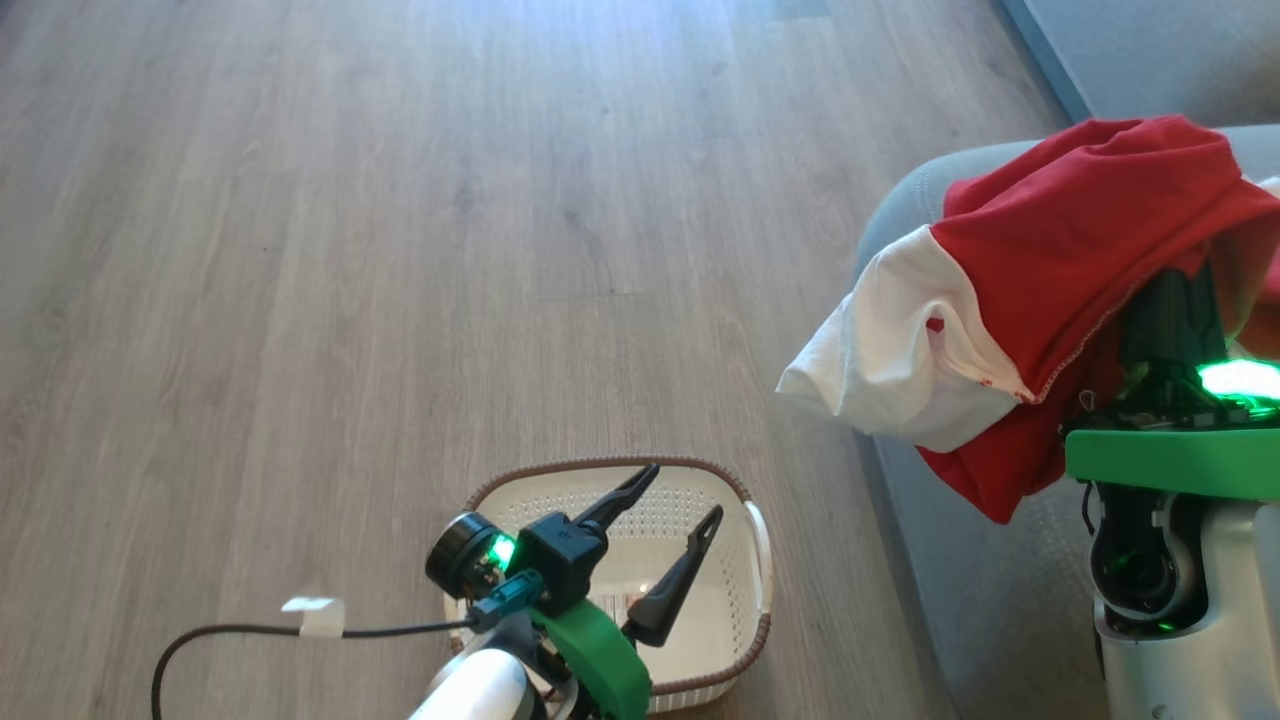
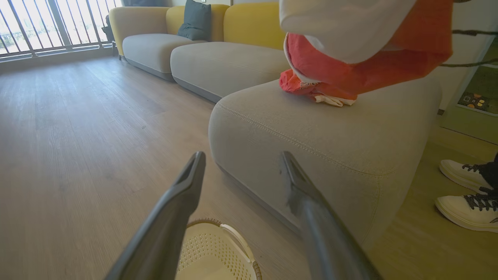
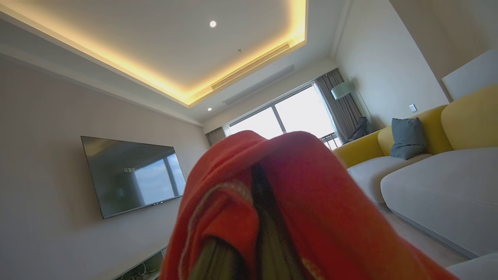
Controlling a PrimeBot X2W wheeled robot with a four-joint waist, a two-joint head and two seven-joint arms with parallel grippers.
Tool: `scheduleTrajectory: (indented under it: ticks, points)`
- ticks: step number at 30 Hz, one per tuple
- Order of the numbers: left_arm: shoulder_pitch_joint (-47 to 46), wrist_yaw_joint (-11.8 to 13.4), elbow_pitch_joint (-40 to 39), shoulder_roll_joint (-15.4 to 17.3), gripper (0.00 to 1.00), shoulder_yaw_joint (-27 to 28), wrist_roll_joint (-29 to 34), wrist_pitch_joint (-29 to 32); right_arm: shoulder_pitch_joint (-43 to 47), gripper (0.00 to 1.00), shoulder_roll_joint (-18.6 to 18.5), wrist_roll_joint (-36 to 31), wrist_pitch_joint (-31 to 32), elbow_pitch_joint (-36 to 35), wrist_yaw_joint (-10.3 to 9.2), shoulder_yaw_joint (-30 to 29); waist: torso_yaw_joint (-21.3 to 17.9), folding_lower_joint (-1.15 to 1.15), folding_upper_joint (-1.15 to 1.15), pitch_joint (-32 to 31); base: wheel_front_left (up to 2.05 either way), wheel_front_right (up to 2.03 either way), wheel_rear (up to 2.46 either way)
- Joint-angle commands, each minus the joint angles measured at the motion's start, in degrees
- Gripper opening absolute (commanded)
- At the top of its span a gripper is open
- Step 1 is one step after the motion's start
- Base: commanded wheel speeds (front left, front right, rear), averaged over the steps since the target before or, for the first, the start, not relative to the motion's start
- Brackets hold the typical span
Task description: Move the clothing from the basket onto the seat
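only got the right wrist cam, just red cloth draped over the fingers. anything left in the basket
Observer: No. In the head view the basket stands on the floor with no clothing in it.
Operator: ok so what is this cloth over right now
Observer: The held garment hangs above the near corner of the seat, with its white part out past the edge.
Operator: anything on the seat already
Observer: Yes. The left wrist view shows a second garment, red with white trim, lying crumpled on the cushion.
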Motion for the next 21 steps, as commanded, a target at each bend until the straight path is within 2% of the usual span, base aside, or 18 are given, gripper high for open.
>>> scheduleTrajectory:
  ticks: [1, 9, 21]
  points:
    - [-1.87, -0.05, -1.55, -0.36, 1.0, 1.88, 0.47, -0.28, -1.83, 0.0, 0.39, -0.17, -0.36, -1.96, 0.41, 1.3, -0.74, 0.0, 0.0, 0.33, 0.0, 0.0, 0.0]
    - [-2.96, -0.05, -1.66, -0.42, 1.0, 1.44, 0.34, -0.28, -2.04, 0.0, 0.39, -0.12, -0.36, -2.43, 0.41, 0.47, -5.88, 0.0, 0.0, 2.21, 0.0, 0.0, 0.0]
    - [-5.45, -0.05, -1.99, -0.78, 1.0, 0.17, 0.09, -0.28, -1.45, 0.0, 0.39, -2.79, -0.36, -3.7, 0.41, -1.04, -17.65, 0.0, 0.0, 5.67, 0.0, 0.0, 0.0]
